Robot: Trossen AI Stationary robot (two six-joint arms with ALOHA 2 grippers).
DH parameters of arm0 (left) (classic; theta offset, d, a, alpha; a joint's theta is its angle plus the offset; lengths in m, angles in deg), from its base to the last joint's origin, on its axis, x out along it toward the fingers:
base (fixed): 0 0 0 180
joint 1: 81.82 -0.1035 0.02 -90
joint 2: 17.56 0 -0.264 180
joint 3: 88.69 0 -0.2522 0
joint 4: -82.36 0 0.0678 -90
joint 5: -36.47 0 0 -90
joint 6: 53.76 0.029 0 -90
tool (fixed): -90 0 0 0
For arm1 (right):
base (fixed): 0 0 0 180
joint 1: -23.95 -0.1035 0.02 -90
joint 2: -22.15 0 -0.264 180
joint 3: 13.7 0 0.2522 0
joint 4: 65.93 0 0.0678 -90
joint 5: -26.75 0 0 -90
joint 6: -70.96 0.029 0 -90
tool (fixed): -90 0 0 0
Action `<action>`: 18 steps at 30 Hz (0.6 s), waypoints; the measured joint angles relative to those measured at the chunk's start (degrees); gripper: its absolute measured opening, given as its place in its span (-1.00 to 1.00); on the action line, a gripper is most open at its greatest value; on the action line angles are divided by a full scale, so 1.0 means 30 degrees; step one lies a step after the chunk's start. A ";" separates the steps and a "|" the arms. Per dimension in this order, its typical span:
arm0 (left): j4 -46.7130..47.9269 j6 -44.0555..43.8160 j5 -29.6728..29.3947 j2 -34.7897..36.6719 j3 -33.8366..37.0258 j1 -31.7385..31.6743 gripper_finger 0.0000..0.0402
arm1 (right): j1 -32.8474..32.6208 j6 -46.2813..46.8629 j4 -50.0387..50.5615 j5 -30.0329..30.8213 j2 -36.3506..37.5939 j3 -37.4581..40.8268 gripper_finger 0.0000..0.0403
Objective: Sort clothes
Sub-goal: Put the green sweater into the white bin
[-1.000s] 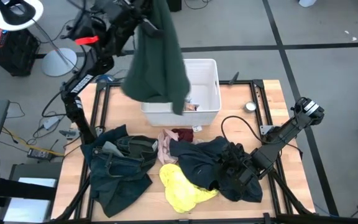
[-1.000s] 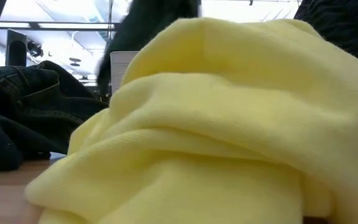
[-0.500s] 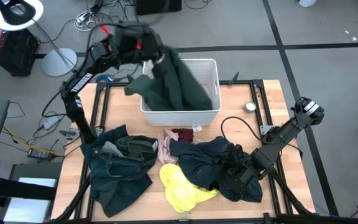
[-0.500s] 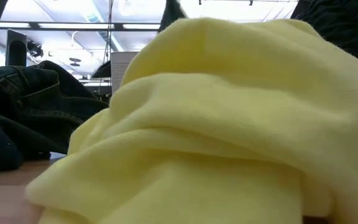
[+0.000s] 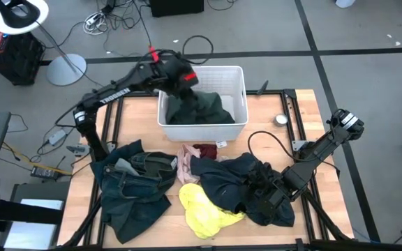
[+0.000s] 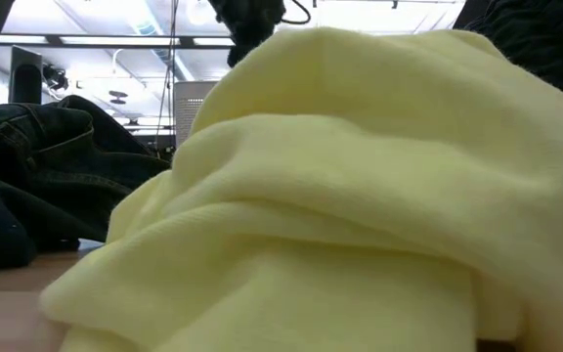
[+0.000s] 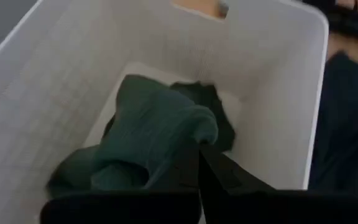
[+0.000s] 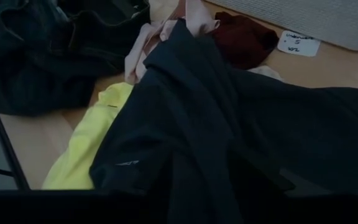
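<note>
Green cloth (image 5: 199,108) lies bunched inside the white bin (image 5: 239,97) at upper centre of the high view, and the left end effector (image 5: 180,78) hangs over the bin's left part with its fingers together, pinching a fold of that cloth, as the left wrist view shows (image 7: 160,143). On the wooden desk (image 5: 306,118) below the bin, a dark jeans heap (image 5: 135,185) sits lower left, a pink piece (image 5: 185,164) and a maroon piece (image 5: 205,150) lie at centre, and a yellow garment (image 5: 202,208) lies at lower centre. A navy garment (image 5: 229,180) spreads to the right of these. The right end effector (image 5: 262,196) rests low on the navy garment, lower right; its fingers are partly open. In the low view the yellow garment (image 6: 340,196) fills most of the frame.
</note>
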 joint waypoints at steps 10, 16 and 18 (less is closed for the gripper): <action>-0.2448 -0.2750 -0.1835 0.0007 0.2923 -0.0381 -0.83 | 0.0000 0.0007 -0.1316 -0.0191 0.0000 -0.0004 -0.25; -0.2271 -0.3601 -0.1887 0.0007 0.3120 -0.0743 -0.49 | -0.0015 0.0000 -0.1830 -0.0376 0.0000 0.0000 -0.25; -0.1844 -0.3654 -0.1862 0.0049 0.2906 -0.0750 -0.41 | -0.0007 -0.0017 -0.1901 -0.0384 0.0000 -0.0005 -0.25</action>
